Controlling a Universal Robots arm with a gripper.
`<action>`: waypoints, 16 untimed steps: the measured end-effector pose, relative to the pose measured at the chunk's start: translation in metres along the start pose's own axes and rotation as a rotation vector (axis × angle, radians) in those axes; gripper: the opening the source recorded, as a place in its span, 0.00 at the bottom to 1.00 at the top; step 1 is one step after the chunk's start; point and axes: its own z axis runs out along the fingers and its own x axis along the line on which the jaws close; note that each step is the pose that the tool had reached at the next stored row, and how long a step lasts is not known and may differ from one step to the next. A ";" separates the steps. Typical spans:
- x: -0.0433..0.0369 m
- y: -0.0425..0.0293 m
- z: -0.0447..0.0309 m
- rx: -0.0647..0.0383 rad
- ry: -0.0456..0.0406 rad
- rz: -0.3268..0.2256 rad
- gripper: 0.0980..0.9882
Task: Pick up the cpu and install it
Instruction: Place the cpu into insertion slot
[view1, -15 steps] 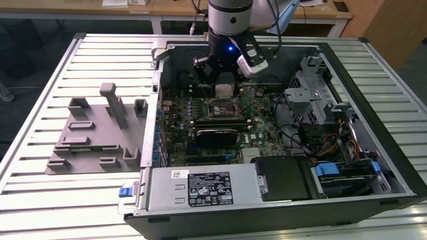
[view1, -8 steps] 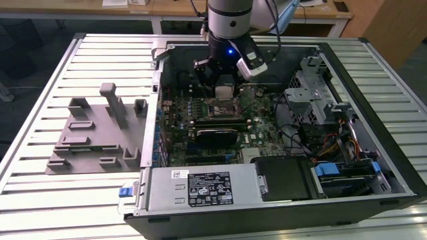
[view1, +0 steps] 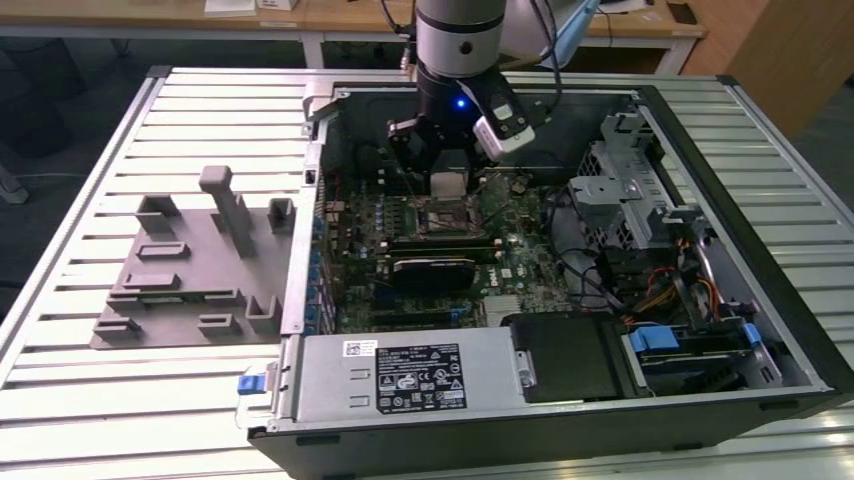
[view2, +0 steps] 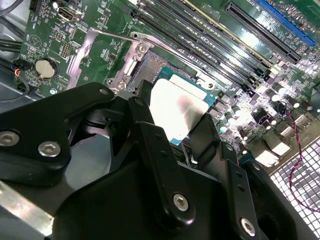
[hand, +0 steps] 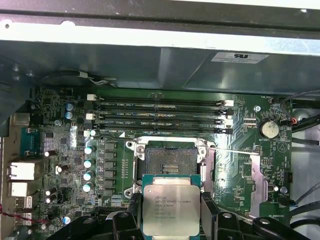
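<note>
The cpu (hand: 171, 204), a flat square chip with a silvery metal top, is clamped between my gripper's (hand: 171, 212) two black fingers (hand: 208, 210). It hangs just above the motherboard, beside the empty socket (hand: 167, 159), whose metal load plate is swung open. In the second wrist view the cpu (view2: 179, 106) gleams between the fingers (view2: 144, 102), with the socket (view2: 150, 64) just beyond it. In the exterior view my gripper (view1: 451, 188) reaches down into the open computer case, over the socket (view1: 441, 218).
The case (view1: 747, 200) lies open on a slatted metal table (view1: 80, 330). A grey plastic tray (view1: 187, 270) sits at the exterior view's left. Memory slots (hand: 160, 116) run beside the socket. Drive cage (view1: 634, 190), cables and power supply (view1: 400, 375) crowd the case.
</note>
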 end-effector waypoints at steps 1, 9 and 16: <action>0.0000 0.0000 0.0000 0.000 0.0000 0.000 0.50; 0.0000 0.0000 0.0002 0.003 -0.0021 0.080 0.50; 0.0000 0.0000 0.0005 0.008 -0.0053 0.206 0.50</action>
